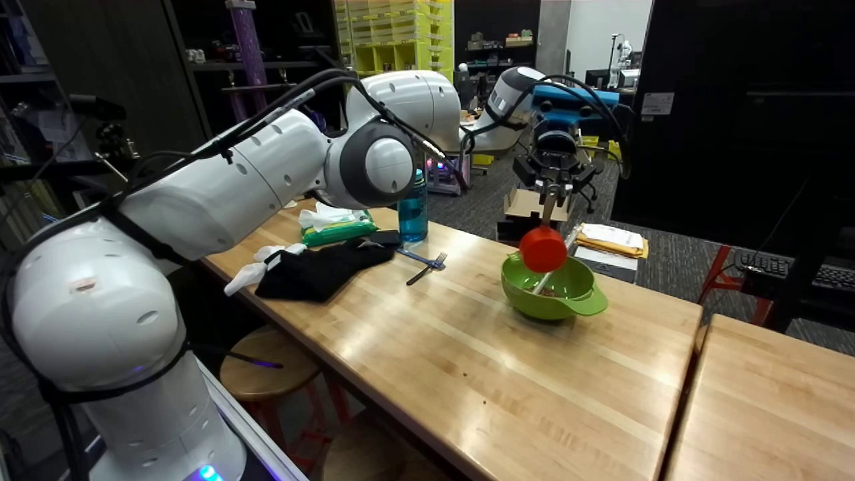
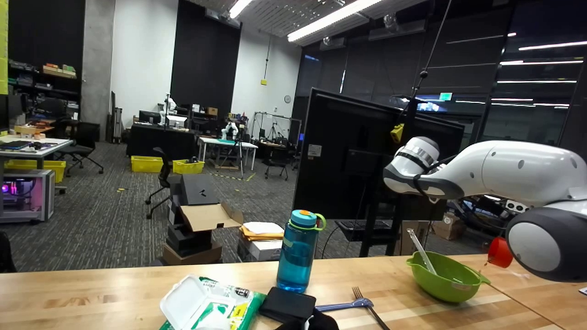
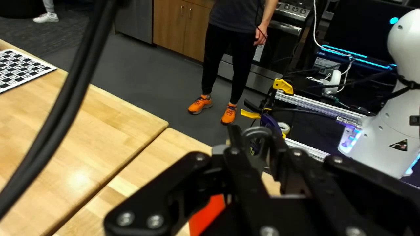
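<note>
Red rnd scoop point(image 1: 542, 250), handle point(image 1: 548, 210) btwn fingers point(image 3: 242, 167)

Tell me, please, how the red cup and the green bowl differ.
Size: the red cup is smaller than the green bowl.
Support: the tool holds the cup in the air, while the bowl rests on the table.
Pose: the cup is tilted; the bowl stands upright.
Both are round vessels.
</note>
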`<control>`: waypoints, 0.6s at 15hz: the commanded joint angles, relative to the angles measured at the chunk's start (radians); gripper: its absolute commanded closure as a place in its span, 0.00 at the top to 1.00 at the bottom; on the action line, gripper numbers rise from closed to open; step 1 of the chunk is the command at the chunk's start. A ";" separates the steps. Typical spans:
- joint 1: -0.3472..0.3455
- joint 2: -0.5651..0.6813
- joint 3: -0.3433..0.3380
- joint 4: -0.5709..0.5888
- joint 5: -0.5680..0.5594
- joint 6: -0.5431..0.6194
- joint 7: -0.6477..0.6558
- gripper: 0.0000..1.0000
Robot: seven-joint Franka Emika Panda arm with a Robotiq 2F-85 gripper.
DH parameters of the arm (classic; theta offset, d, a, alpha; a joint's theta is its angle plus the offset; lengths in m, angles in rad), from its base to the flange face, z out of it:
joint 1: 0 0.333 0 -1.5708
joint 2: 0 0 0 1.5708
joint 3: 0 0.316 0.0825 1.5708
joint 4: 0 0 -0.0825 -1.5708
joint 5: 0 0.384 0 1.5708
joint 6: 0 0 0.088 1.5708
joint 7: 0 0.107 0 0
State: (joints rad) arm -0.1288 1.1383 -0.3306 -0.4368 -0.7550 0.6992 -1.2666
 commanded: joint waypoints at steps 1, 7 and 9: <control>0.006 -0.019 0.010 -0.029 -0.032 -0.018 0.004 0.06; 0.011 -0.014 -0.004 -0.033 -0.070 -0.011 0.037 0.06; 0.009 -0.014 -0.004 -0.030 -0.086 -0.004 0.059 0.06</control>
State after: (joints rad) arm -0.1287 1.1384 -0.3306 -0.4537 -0.7971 0.6970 -1.2501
